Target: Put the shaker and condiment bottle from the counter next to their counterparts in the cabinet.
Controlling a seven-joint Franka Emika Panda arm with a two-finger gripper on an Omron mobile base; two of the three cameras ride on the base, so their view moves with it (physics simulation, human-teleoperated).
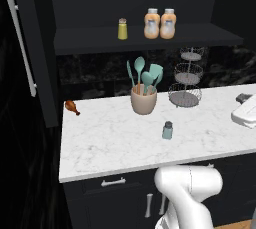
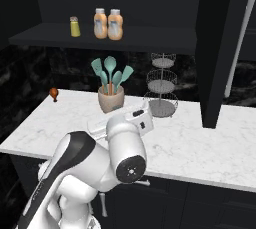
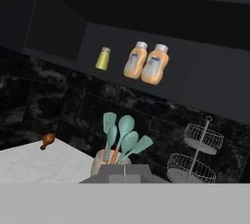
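Observation:
The pale blue-grey shaker (image 1: 167, 130) stands upright on the marble counter (image 1: 105, 143), in front of the utensil crock. Two identical orange condiment bottles (image 1: 160, 23) (image 2: 108, 24) (image 3: 146, 64) stand side by side on the shelf of the black cabinet (image 1: 140, 38). I cannot tell which is the counter's bottle. The yellow-green shaker (image 1: 122, 29) (image 2: 75, 26) (image 3: 102, 58) stands left of them with a gap between. My gripper (image 3: 124, 171) is shut with nothing in it, low over the counter and aimed up at the shelf.
A beige crock of teal utensils (image 1: 144, 98) (image 2: 111, 98) and a tiered wire stand (image 1: 186, 80) (image 2: 163, 85) stand at the back of the counter. A small brown drumstick (image 1: 72, 107) lies at its left end. The cabinet door (image 1: 27, 48) (image 2: 225, 48) hangs open.

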